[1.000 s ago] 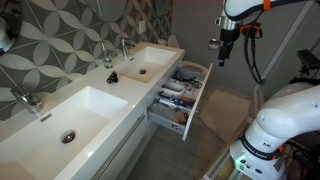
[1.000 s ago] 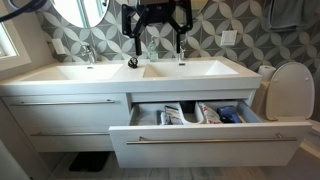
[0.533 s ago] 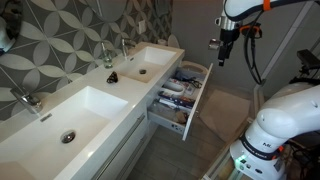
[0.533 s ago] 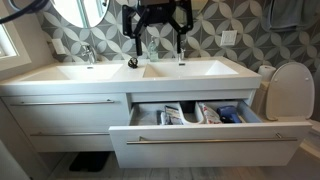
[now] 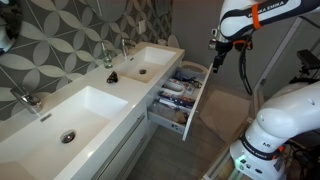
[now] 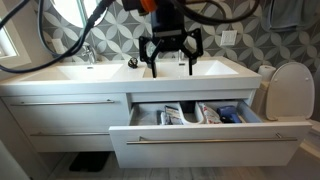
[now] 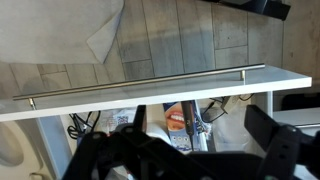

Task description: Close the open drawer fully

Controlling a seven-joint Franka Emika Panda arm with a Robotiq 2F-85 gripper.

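Observation:
The white vanity drawer (image 5: pixel 182 98) stands pulled out under the far sink, with colourful toiletries inside. Its flat front (image 6: pixel 210 144) carries a long metal bar handle (image 7: pixel 150 83). My gripper (image 6: pixel 172 66) hangs in the air above the drawer, in front of the countertop edge, touching nothing. Its fingers are spread wide and empty. In an exterior view the gripper (image 5: pixel 219 62) is above and beyond the drawer's outer end. In the wrist view the gripper (image 7: pixel 200 140) looks down on the drawer front and a toothpaste box (image 7: pixel 176 122) inside.
A double-sink white countertop (image 6: pixel 110 72) with faucets (image 5: pixel 108 55) tops the vanity. Closed white drawer fronts (image 6: pixel 60 112) sit beside the open one. A toilet (image 6: pixel 291 92) stands near the drawer's end. The robot base (image 5: pixel 275 130) is on a stand above the wood floor, with a mat (image 7: pixel 105 35) nearby.
The gripper has come down and shifted sideways, from level with the wall tiles to just above the countertop edge over the drawer. The drawer has not moved.

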